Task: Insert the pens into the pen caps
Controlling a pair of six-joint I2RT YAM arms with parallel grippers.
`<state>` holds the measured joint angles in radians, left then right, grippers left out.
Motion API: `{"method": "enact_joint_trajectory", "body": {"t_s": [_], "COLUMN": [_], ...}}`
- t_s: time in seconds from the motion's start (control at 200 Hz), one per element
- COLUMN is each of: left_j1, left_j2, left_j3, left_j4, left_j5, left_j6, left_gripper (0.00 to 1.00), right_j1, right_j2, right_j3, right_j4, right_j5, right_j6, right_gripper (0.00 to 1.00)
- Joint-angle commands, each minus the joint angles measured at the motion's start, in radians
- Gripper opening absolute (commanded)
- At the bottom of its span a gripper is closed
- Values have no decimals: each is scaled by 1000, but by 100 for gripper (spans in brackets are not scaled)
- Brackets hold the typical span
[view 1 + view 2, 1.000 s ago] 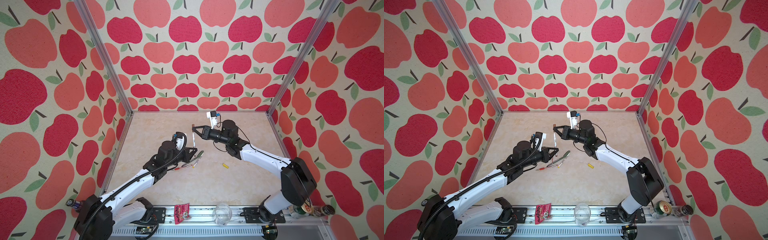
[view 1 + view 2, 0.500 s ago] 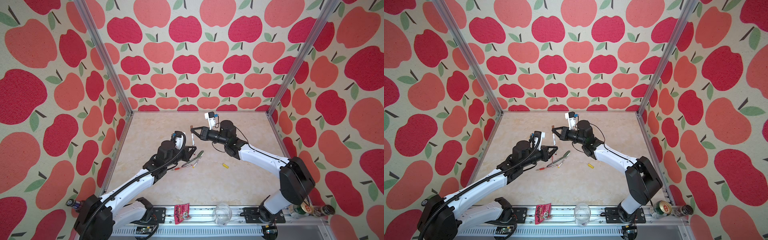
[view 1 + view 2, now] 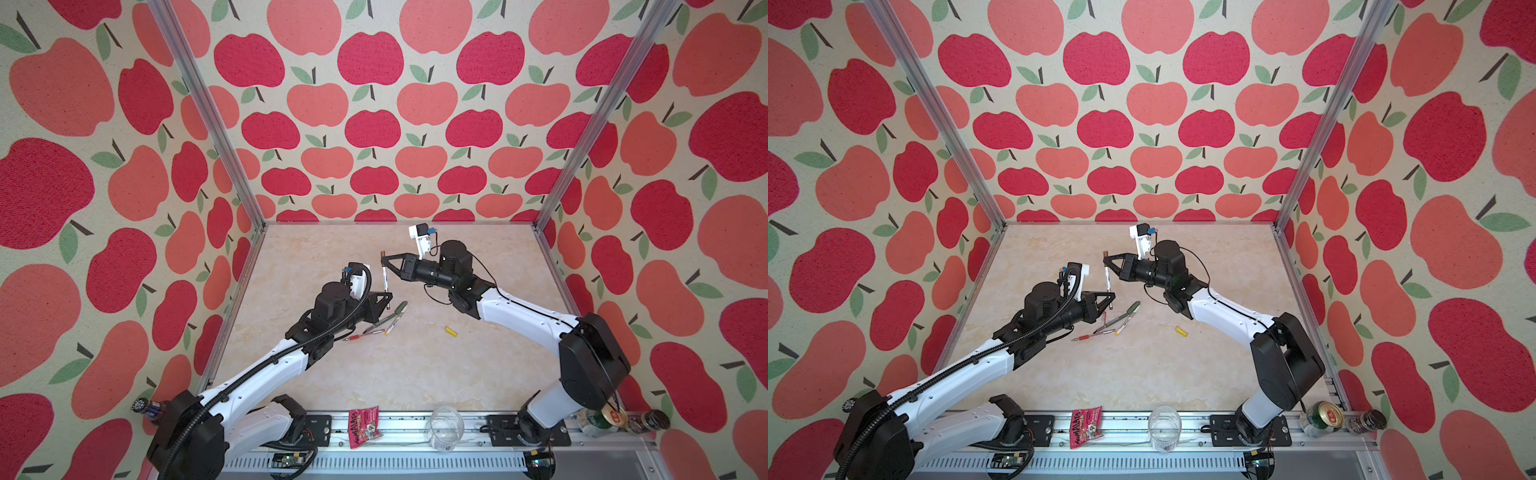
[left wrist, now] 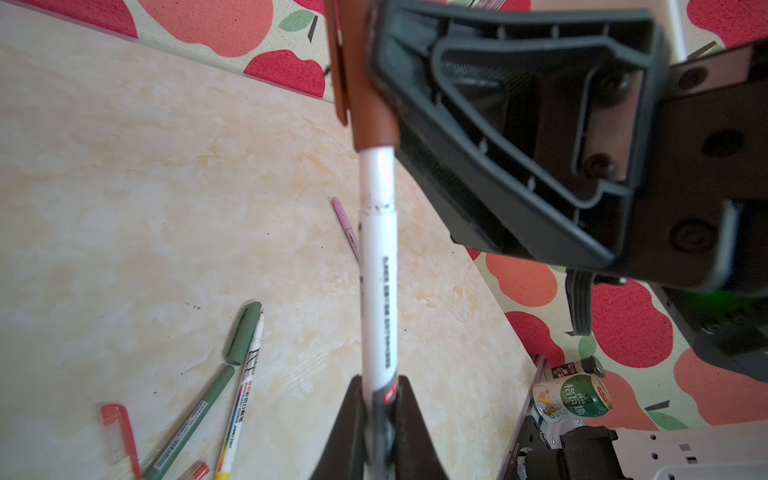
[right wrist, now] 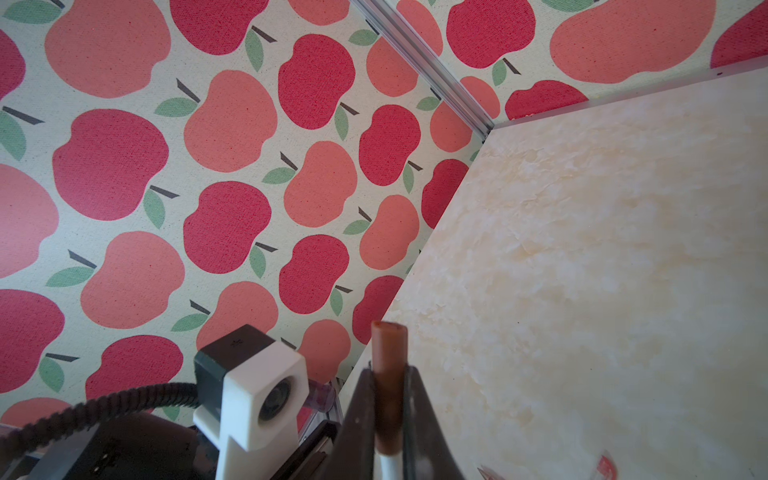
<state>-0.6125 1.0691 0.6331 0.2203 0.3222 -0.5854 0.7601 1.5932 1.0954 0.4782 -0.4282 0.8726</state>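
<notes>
A white-barrelled pen stands nearly upright above the table. My left gripper is shut on its lower end. A brown pen cap sits over its upper end, and my right gripper is shut on that cap. On the table lie a green pen in line with a green cap, a white pen with a yellow end, a lilac pen, a red cap and a yellow cap.
Along the front rail lie a red snack packet and a clear cup. Cans stand at the front right corner and a small bottle at the front left. Apple-patterned walls close in three sides.
The right arm has edged slightly to the left with the brown cap. The left arm and the pen have barely moved.
</notes>
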Motion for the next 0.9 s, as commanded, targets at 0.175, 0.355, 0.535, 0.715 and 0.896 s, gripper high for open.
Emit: {"method": "enact_joint_trajectory", "body": {"t_s": [0.175, 0.355, 0.535, 0.715, 0.896], "left_j1": [34, 56, 74, 79, 80], "left_j2": [-40, -40, -23, -5, -12], "left_j3": [47, 70, 96, 108, 59], "left_j4": [44, 33, 36, 21, 1], "left_j5": [-33, -15, 21, 79, 102], "left_j6": [51, 73, 89, 116, 121], "left_gripper": [7, 7, 8, 8, 8], "right_j1": [27, 36, 45, 45, 31], "right_j2": [-9, -13, -14, -41, -104], "right_j3": [-37, -56, -66, -65, -33], "right_j4": [-74, -78, -75, -96, -172], "right_j5": [-64, -70, -80, -68, -38], "right_j6": [-9, -9, -7, -32, -108], "right_gripper": [3, 3, 6, 16, 38]}}
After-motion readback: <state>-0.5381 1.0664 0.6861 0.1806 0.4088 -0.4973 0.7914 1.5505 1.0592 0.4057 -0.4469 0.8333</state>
